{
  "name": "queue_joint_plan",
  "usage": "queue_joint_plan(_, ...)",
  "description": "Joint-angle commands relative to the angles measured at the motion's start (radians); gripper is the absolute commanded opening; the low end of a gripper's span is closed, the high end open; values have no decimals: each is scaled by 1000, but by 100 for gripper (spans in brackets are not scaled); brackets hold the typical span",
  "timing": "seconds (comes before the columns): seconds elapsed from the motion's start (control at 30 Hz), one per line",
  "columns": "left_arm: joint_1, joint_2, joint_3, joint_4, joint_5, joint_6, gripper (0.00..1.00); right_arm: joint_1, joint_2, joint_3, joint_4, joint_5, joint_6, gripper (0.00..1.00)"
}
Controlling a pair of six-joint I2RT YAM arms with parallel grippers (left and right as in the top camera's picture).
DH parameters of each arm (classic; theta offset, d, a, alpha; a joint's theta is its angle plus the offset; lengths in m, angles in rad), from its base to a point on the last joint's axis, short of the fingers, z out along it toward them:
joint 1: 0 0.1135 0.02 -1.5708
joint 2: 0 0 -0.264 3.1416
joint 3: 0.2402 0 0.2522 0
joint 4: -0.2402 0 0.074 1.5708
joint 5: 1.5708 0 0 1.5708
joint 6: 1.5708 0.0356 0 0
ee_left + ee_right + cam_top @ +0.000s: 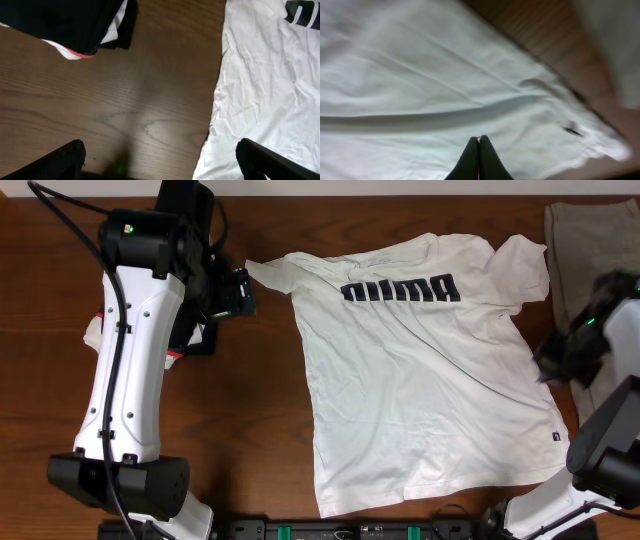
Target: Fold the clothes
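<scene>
Writing first: the white short-sleeved cotton T-shirt (420,380) carries large black block lettering (400,288) across the chest. We read it as "PUMA". The "MA" is crisp, while the first two letters are broken up by a crease. A small black hem tag (556,436) sits at the shirt's lower right corner, and any print on it is too small to read.

The shirt lies spread front-up on the brown wooden surface (250,430), centre to right of the overhead view. Its collar is at the far edge and its hem is nearest the arm bases. The fabric is lightly wrinkled, and both sleeves are laid out to the sides.

The left end effector (159,150) is released. Its two dark fingers (65,160) stand wide apart over bare wood, just left of the shirt's side edge and not touching it. Next to it, partly under the left arm, lies a black folded garment with a red edge (75,20), with a white layer showing beneath the black.

The right end effector (479,137) is clenched, fingertips pressed together above the white cloth near the hem-tag corner. The wrist view is blurred, so we cannot tell whether any fabric is pinched between the tips. In the overhead view this end effector sits at the shirt's right edge.

A flat olive-grey cloth (590,250) lies at the far right corner of the surface, just beside the shirt's right sleeve.
</scene>
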Motion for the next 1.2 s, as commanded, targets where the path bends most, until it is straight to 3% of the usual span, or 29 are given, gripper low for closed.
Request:
queue_joint_plan(0.0,0,8,-6,-4,-8,2,98,16,-2,-158,97,-2,-18,1)
queue_joint_plan(0.23,0,8,-6,-4,-8,2,98,10,0,-380,385,113,32,1)
queue_joint_plan(0.4,1,8,-6,-4,-8,2,98,10,0,-400,483,220,43,1)
queue_joint_plan(0.7,0,8,-6,-4,-8,2,98,-14,2,-395,682,149,-10,1)
queue_joint_plan(0.8,1,8,-6,-4,-8,2,98,-14,-2,-360,660,53,-41,2)
queue_joint_plan(0.87,0,8,-6,-4,-8,2,98,-14,-12,-309,594,2,-77,13)
queue_joint_plan(1.03,0,8,-6,-4,-8,2,98,-14,-65,-134,381,-64,-93,17)
queue_joint_plan(1.17,0,8,-6,-4,-8,2,98,-15,-129,11,266,-85,-92,28)
